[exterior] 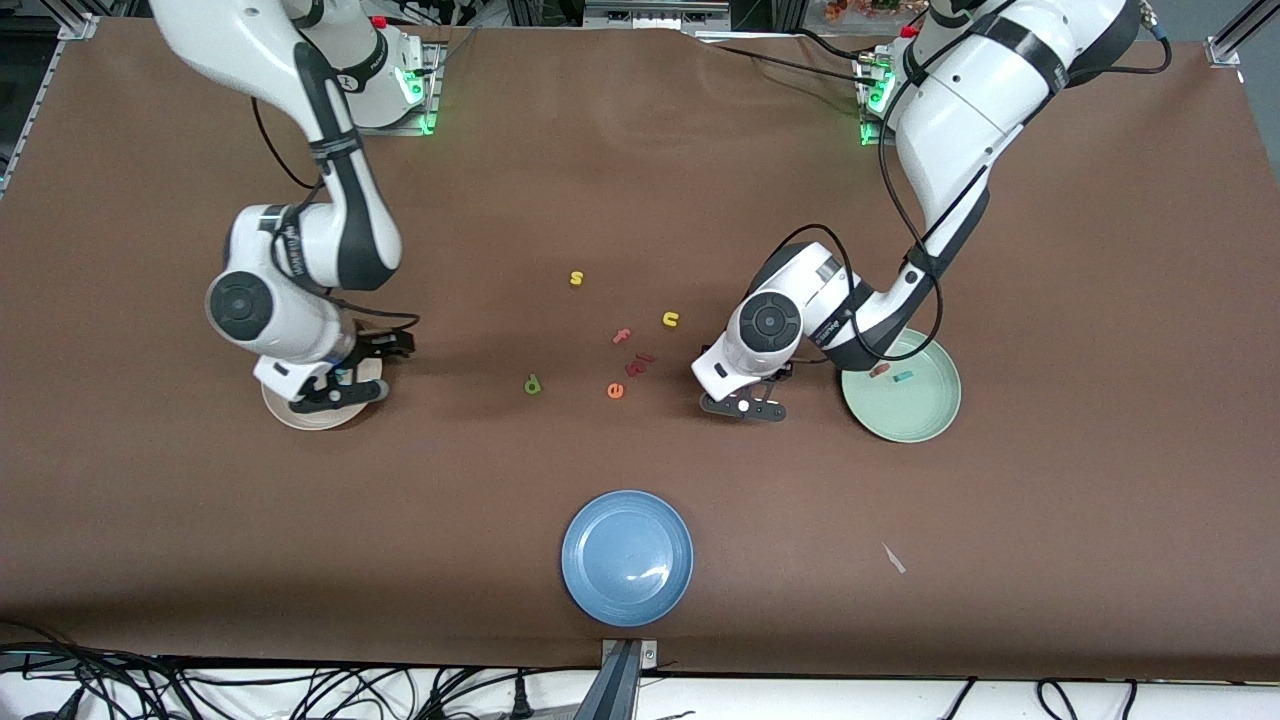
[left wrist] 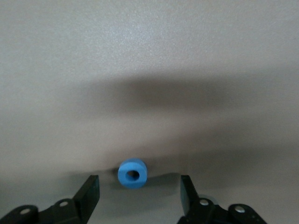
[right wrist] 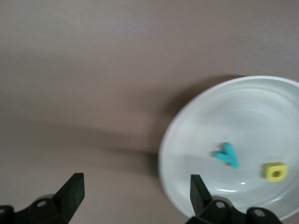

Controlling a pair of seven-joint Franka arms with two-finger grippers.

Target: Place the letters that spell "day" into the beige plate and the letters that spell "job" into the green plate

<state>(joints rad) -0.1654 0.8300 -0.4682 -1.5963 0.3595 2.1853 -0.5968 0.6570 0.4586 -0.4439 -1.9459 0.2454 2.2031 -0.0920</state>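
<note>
The blue o (left wrist: 132,173) lies on the brown table between the fingers (left wrist: 88,193) of my left gripper (left wrist: 138,193), which is open and not touching it. In the front view this gripper (exterior: 745,405) is low over the table beside the green plate (exterior: 925,420), which holds the pink-red b (exterior: 880,370) and the teal j (exterior: 903,377). My right gripper (exterior: 338,385) hangs open and empty over the edge of the beige plate (exterior: 300,415). In the beige plate (right wrist: 243,112) lie the teal y (right wrist: 227,155) and the yellow a (right wrist: 275,171). The dark green d (exterior: 533,385) lies on the table mid-way between the arms.
Loose letters lie mid-table: a yellow s (exterior: 576,278), a yellow u (exterior: 671,319), a pink f (exterior: 622,336), a dark red letter (exterior: 640,363) and an orange e (exterior: 615,391). A blue plate (exterior: 627,557) sits nearest the front camera. A white scrap (exterior: 893,558) lies toward the left arm's end.
</note>
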